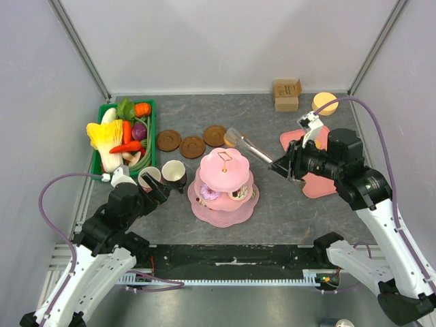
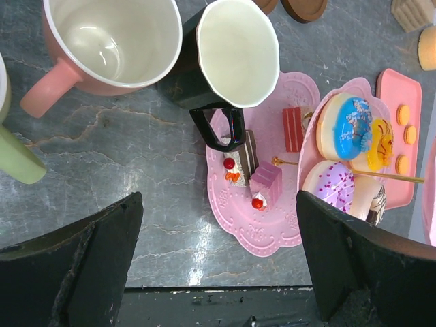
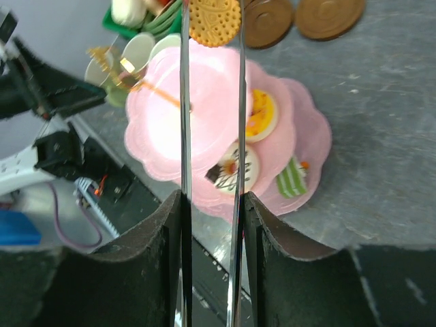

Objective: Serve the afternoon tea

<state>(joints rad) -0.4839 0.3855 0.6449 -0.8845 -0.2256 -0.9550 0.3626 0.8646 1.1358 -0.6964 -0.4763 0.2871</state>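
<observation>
Nearest the bases, the left gripper [image 2: 218, 203] hangs low at 8 o'clock from the pink tiered stand [image 1: 204, 210], its jaws spread wide and holding nothing. Directly ahead of it the dark mug [image 2: 235, 51] stands upright, its handle reaching over the scalloped rim of the stand's bottom plate. The pink mug [image 2: 112, 37] stands just beside it at 9 o'clock, and a pale green mug [image 2: 13, 160] shows only at the edge of the left wrist view. Cake slices [image 2: 255, 174] lie on the bottom plate. Donuts [image 2: 344, 126], blue, yellow and purple-sprinkled, sit on the middle tier.

At 3 o'clock from the stand the right gripper [image 3: 212, 204] is clenched on metal tongs [image 1: 251, 146], which slant toward 10 o'clock. The tong tips pinch an orange round biscuit [image 3: 214, 20], held in the air at the stand's 12 o'clock, between the top tier and the saucers. The stand's gold handle [image 1: 225, 157] rises close beside the tongs. A pink tray [image 1: 315, 185] lies under the right arm, partly hidden, with more orange biscuits [image 2: 403, 112] on it.

Farther back, three brown saucers [image 1: 192, 146] lie in a row at 11 to 12 o'clock. A green basket [image 1: 152, 136] of toy vegetables [image 1: 109, 136] sits at 10 o'clock. Farthest, at 1 o'clock, are two brown blocks [image 1: 286, 94] and a yellow disc [image 1: 325, 102].
</observation>
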